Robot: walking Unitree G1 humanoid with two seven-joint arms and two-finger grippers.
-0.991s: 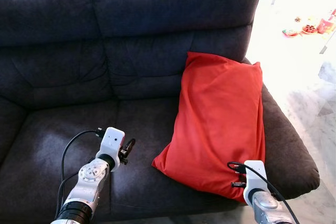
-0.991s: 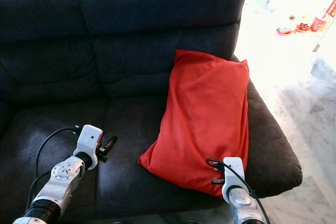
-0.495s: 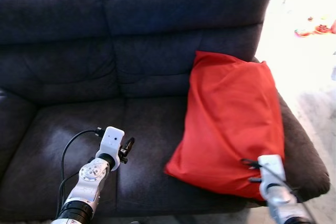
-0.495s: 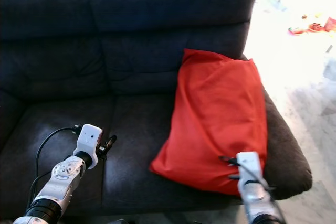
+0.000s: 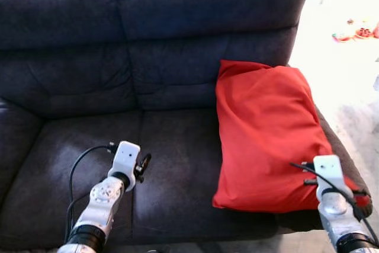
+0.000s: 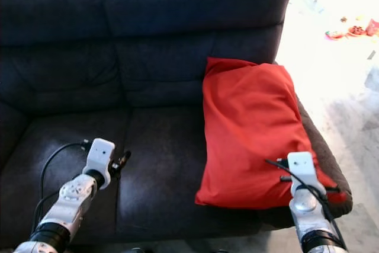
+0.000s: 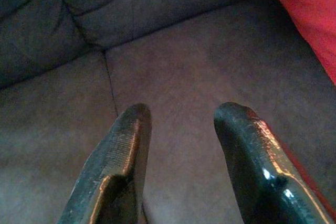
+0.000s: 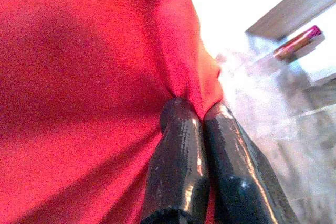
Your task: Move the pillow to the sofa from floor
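The left pincer was held spread and empty over the dark grey fabric sofa seat, prob. kept clear of the work. The red rectangular fabric pillow was lying on the sofa's right end, leant vs. the backrest. Its lower corner was pinched in the right pincer, fingers pressed together, presumably to pull it to the right. No writing was legible.

A: What's in front of the left gripper?

B: Its two black fingers, spread apart, hover over the dark grey sofa seat by a cushion seam.

A: Anything else?

B: The red pillow, at one edge.
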